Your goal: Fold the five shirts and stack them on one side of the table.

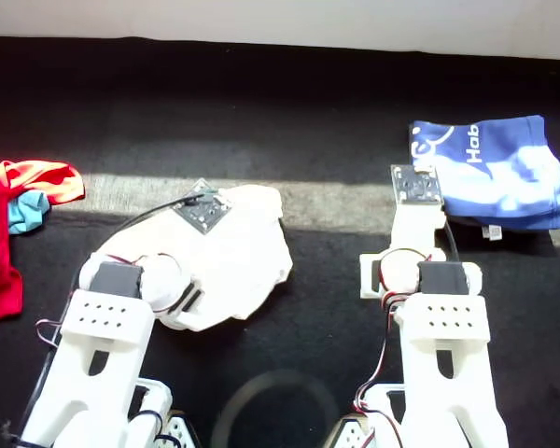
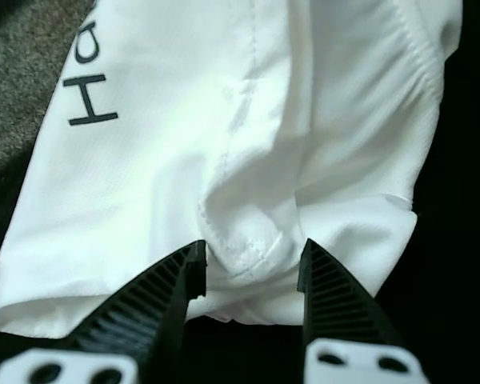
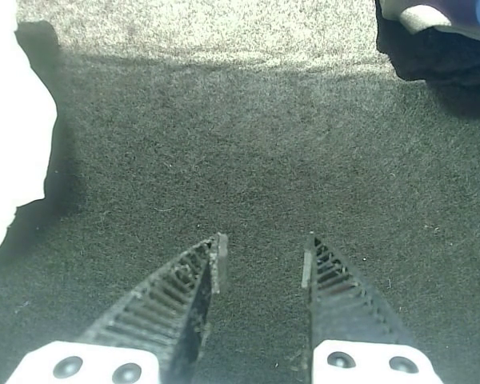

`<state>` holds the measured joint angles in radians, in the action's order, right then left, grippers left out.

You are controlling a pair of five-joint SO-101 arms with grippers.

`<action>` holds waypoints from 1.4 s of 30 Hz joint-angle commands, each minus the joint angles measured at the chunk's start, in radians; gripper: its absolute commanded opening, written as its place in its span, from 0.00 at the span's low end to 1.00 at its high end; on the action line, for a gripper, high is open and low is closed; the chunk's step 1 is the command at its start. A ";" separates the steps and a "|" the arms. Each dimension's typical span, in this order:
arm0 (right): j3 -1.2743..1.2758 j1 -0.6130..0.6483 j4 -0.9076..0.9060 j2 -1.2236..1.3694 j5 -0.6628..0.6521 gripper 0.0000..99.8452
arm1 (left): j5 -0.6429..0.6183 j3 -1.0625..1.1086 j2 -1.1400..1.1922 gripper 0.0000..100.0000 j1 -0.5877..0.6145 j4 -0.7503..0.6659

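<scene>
Left wrist view: the left pincer is seen open, its jaws set either side of a bunched seam of the white shirt, which is spread on the worktop; nothing is gripped. The right pincer is open and empty nearby. Folding this shirt is judged to be in hand, and closing on the seam is called for next.

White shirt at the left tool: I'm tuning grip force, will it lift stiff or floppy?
Likely floppy: the white shirt bunches in soft creases between the open tips of the left tool. Probably light, as the fabric looks thin. Gripped at one fold, the rest would likely drape.
</scene>
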<state>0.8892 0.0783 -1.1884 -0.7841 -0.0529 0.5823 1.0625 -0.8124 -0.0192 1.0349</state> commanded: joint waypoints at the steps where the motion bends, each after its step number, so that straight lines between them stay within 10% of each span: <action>1: -0.004 0.005 0.002 -0.012 0.003 0.16 | 0.009 0.030 -0.008 0.20 0.015 -0.110; 24: -0.005 0.031 0.050 -0.010 0.011 0.16 | -0.137 -0.125 -0.013 0.01 0.068 -0.195; 42: -0.361 0.750 0.107 0.492 0.127 0.26 | -0.213 -0.248 -0.005 0.01 0.453 -0.327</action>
<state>0.6513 0.7027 -1.0487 -0.3974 0.0698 0.3705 0.8032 -0.8124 0.3905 0.7572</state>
